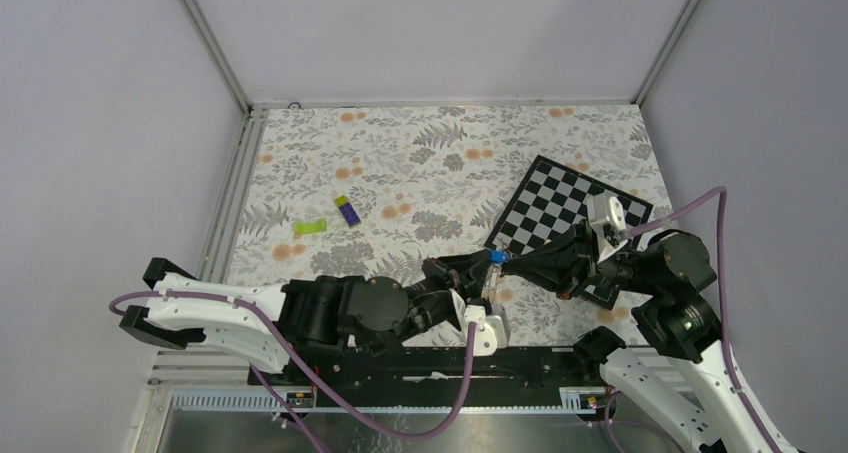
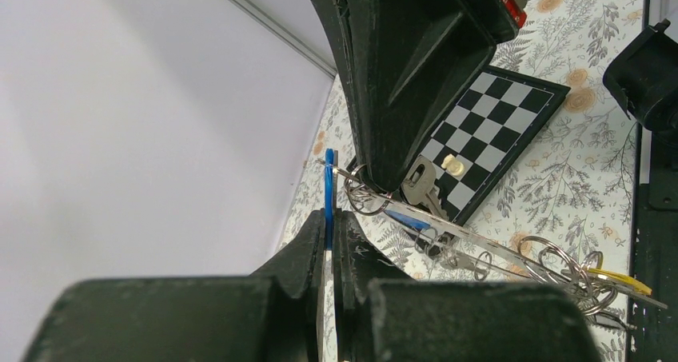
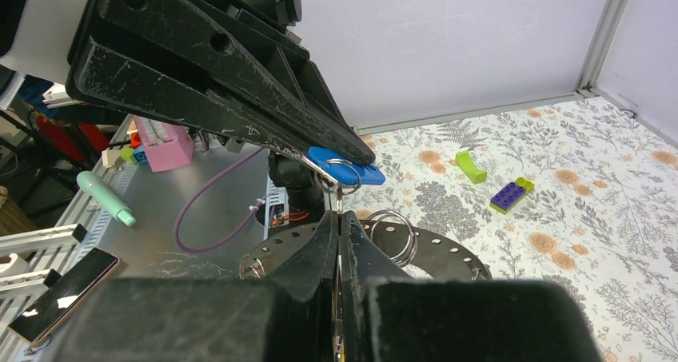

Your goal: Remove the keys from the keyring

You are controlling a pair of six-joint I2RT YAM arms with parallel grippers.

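My left gripper [image 2: 329,218] is shut on the flat blue head of a key [image 2: 329,194]. From it the keyring [image 2: 512,254] runs off edge-on to the right, hung with small split rings, a silver key [image 2: 420,184] and a yellow-headed key [image 2: 620,280]. The right wrist view shows the grey holed keyring [image 3: 456,246] lying behind my right gripper [image 3: 340,218]. That gripper is shut on a thin split ring linked to the blue key [image 3: 345,164]. From above, the two grippers meet tip to tip, left [image 1: 478,271] and right [image 1: 512,259], with the blue key [image 1: 497,257] between them, above the table.
A folding chessboard [image 1: 570,208] lies under the right arm at the right. A purple-and-green block [image 1: 347,210] and a green piece [image 1: 309,228] lie on the floral cloth to the left. Grey walls close in the back and both sides.
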